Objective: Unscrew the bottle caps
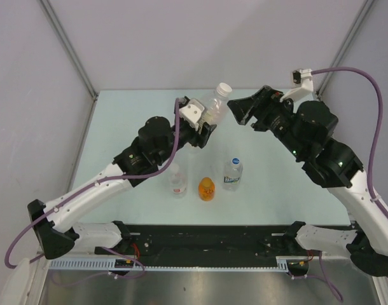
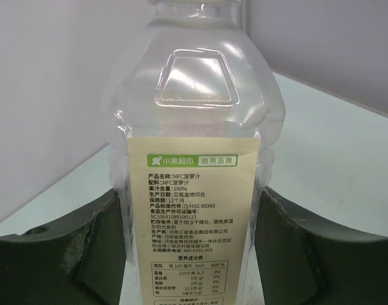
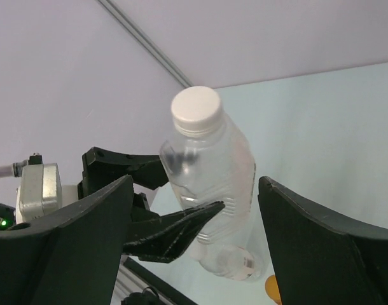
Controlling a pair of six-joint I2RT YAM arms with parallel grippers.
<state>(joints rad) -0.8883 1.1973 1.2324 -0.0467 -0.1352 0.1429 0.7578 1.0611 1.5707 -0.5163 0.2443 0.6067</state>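
Observation:
My left gripper (image 1: 205, 126) (image 2: 189, 204) is shut on the large clear bottle (image 1: 213, 108) (image 2: 194, 121), holding it above the table, tilted up to the right. Its cream label faces the left wrist camera. A white cap (image 1: 224, 89) (image 3: 196, 107) sits on its neck. My right gripper (image 1: 236, 112) (image 3: 195, 184) stands open just right of the cap and touches nothing; in the right wrist view the bottle (image 3: 213, 171) lies beyond its wide-apart fingers. Three smaller bottles stand upright near the front: red-labelled (image 1: 177, 184), orange (image 1: 207, 189), blue-labelled (image 1: 232, 173).
The pale green table (image 1: 130, 121) is walled by grey panels at the back and sides. A black rail (image 1: 200, 244) with both arm bases runs along the near edge. The right arm's purple cable (image 1: 372, 114) loops up at the right.

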